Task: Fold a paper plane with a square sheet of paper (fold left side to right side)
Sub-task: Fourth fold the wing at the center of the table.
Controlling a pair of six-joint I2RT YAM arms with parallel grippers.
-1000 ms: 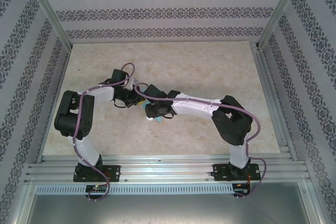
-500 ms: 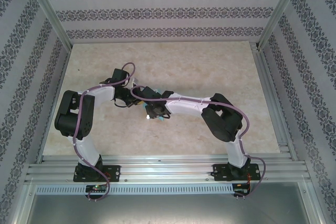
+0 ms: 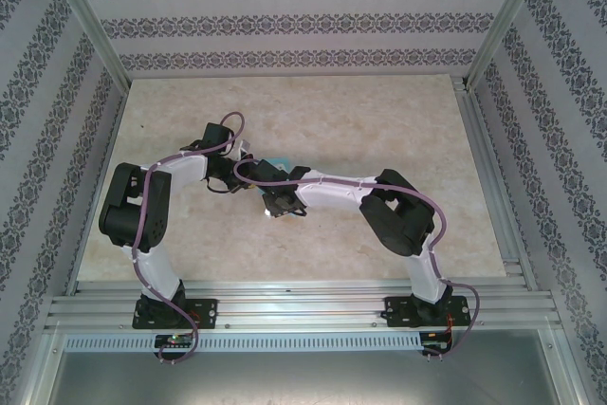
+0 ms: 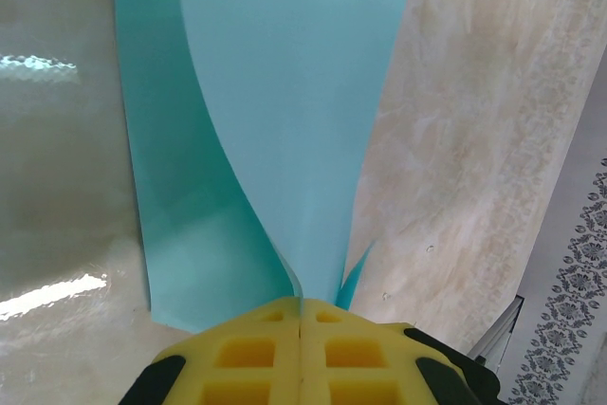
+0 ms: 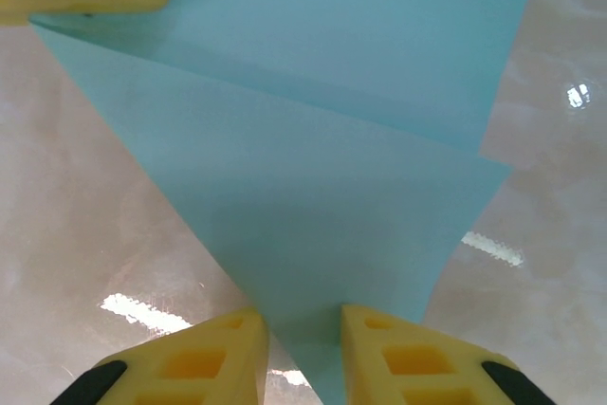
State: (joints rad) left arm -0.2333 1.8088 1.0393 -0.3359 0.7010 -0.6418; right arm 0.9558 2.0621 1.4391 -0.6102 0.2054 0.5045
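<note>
Sheet (image 4: 275,92): cyan, doubled over in a loose fold, sitting mid-table between both grippers. Its long axis is running away from the left gripper (image 4: 301,308) and narrowing toward it.
Left gripper: fingers are pressing together, pinching the sheet's narrow end.
Right gripper (image 5: 303,322): fingers are standing apart, with a sheet corner lying between them.
Table (image 3: 360,111): glossy beige marble.
Walls (image 3: 285,26): patterned bands.
</note>
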